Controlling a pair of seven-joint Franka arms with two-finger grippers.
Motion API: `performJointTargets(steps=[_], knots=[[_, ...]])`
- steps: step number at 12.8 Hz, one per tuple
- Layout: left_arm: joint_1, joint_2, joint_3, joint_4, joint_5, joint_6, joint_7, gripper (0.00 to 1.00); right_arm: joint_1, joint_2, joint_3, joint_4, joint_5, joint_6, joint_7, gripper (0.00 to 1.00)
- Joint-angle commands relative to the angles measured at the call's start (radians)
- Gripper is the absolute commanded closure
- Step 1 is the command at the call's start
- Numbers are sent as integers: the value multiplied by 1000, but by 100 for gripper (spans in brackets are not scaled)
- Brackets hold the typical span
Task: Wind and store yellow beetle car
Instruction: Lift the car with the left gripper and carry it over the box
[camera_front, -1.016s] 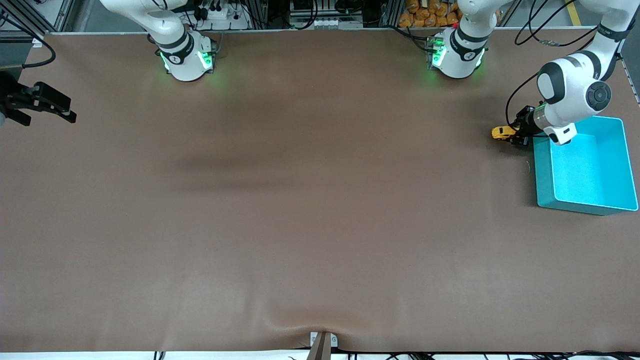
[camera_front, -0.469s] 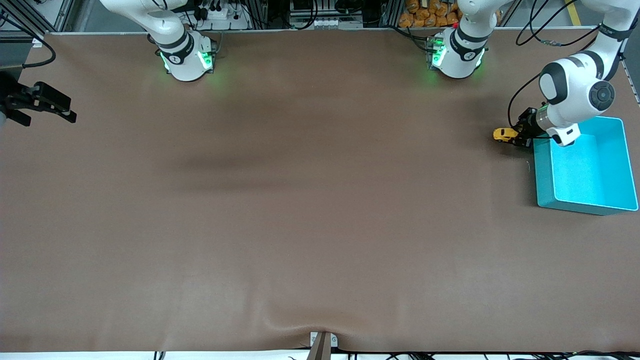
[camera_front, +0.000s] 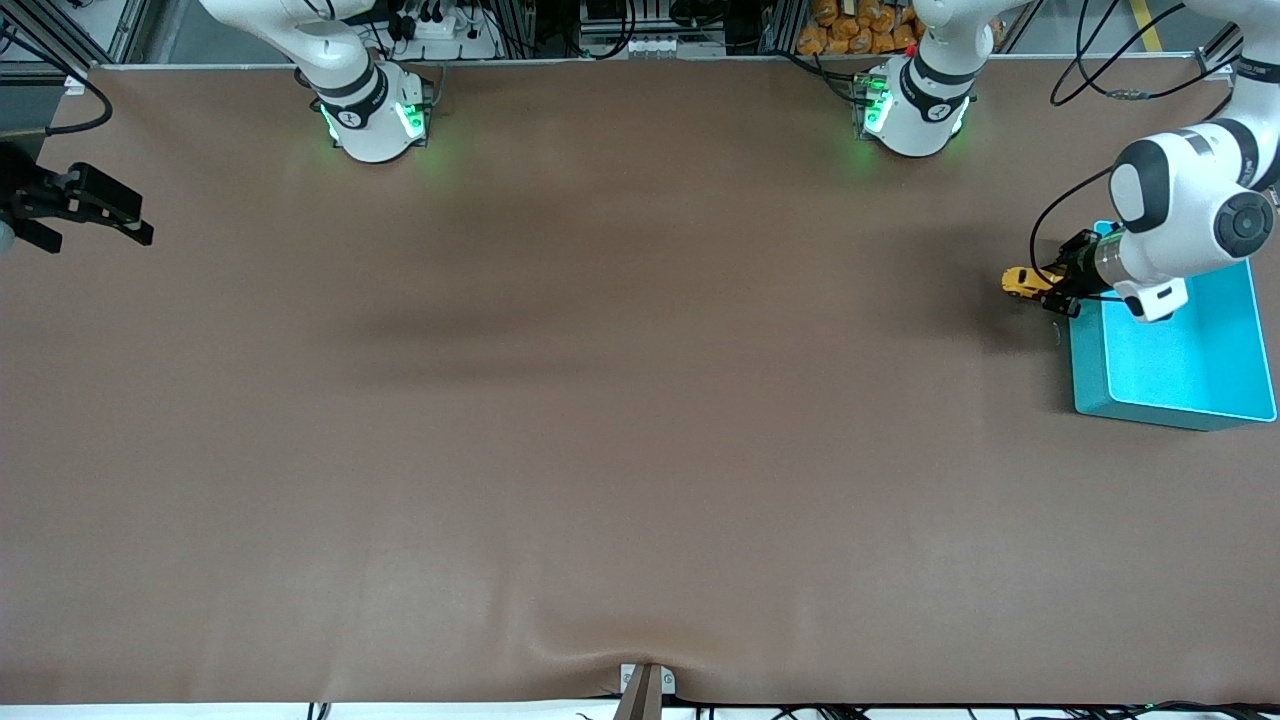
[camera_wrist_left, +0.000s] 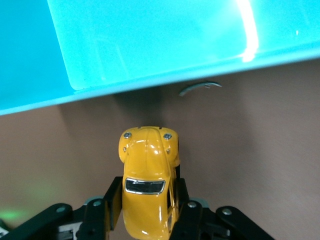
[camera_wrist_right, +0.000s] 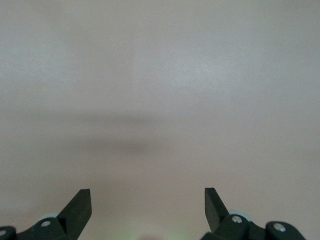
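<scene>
Brown table — left tool grips yellow beetle car beside teal bin.

teal bin partly covered by the left arm, yellow beetle car rear cut off by frame edge

Robot lab: two bench-mounted arms, cables.

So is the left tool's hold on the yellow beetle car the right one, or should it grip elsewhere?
Probably fine as is. The left tool is shut across the yellow beetle car on its two flat door sides, coming from the tail, nose pointing toward the teal bin. The rounded roof and hood would likely slip; the sides are the only near-parallel faces. The right tool waits open.
</scene>
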Motion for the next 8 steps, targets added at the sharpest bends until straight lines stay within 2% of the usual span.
performJointTargets(steps=[1,3,5,8], knots=[[-38,-8,2,111,33,-144,-2,77,19,-14,1,-9,-19,-3,5,0],[-37,2,5,189,35,-219,82,77,20,-14,11,-9,-15,-3,11,0],[-25,9,14,232,38,-230,223,77,20,-14,24,-9,-13,-1,40,0],[17,63,14,291,197,-229,355,77,17,-15,24,-9,2,2,37,0]])
